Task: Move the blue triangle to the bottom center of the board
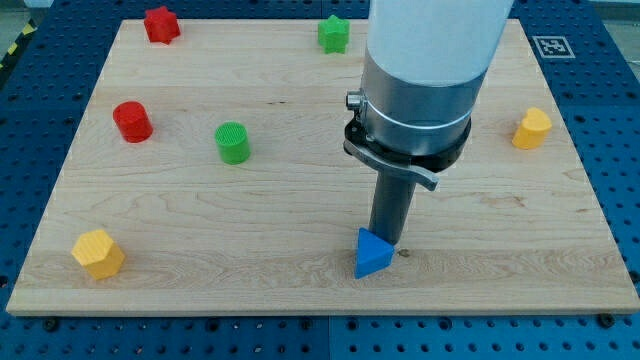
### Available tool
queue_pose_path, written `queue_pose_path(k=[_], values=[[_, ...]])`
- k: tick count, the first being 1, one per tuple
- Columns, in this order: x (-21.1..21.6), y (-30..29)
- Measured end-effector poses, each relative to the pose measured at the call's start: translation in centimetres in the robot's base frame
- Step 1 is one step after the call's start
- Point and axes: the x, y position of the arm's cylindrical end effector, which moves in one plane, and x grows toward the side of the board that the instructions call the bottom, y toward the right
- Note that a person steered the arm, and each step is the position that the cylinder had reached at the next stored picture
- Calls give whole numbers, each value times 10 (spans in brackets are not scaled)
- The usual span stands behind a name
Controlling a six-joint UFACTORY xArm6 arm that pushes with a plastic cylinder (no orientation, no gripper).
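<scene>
The blue triangle point(373, 253) lies on the wooden board point(300, 210), low and slightly right of centre in the view. My tip point(387, 243) stands just behind the triangle, at its upper right edge, touching it or nearly so. The rod rises from there into the grey and white arm point(425, 70), which hides part of the board's upper middle.
A red star point(161, 24) and a green star point(333, 34) sit near the view's top. A red cylinder point(132, 121) and a green cylinder point(232, 142) are at the left. A yellow hexagon lies at the bottom left point(98, 253) and a yellow heart at the right point(532, 129).
</scene>
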Motion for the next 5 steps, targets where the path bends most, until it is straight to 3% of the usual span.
queue_pose_path(k=[5], values=[[25, 28]])
